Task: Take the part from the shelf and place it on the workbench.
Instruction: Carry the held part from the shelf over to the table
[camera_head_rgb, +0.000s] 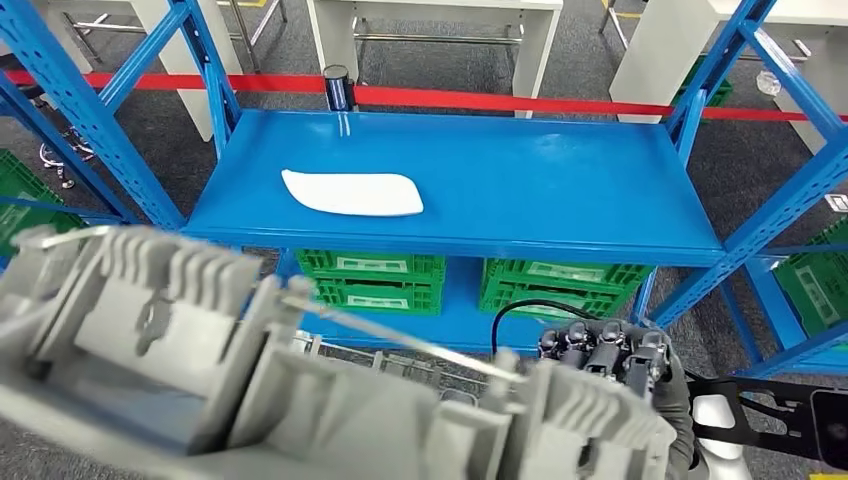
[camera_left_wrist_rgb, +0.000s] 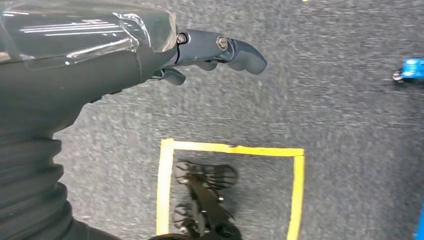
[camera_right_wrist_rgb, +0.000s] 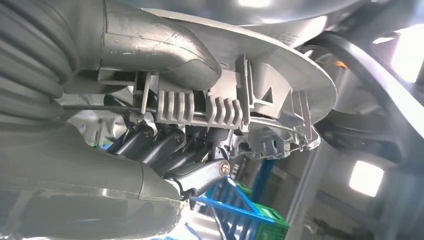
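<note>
Head view — right hand (camera_head_rgb: 610, 350) grips grey part (camera_head_rgb: 200, 360); white part (camera_head_rgb: 352, 192) near shelf's (camera_head_rgb: 560, 170) front-left edge; left hand (camera_left_wrist_rgb: 215, 55) empty, fingers loosely apart.

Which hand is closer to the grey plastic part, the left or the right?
Right. The right hand grips the grey part, its fingers curled over the part's edge. The left hand hangs over the carpet floor, away from the part.

The blue shelf (camera_head_rgb: 560, 180) lies open from the front — blue uprights (camera_head_rgb: 700, 95) flank it, a white piece (camera_head_rgb: 352, 193) lies left.
</note>
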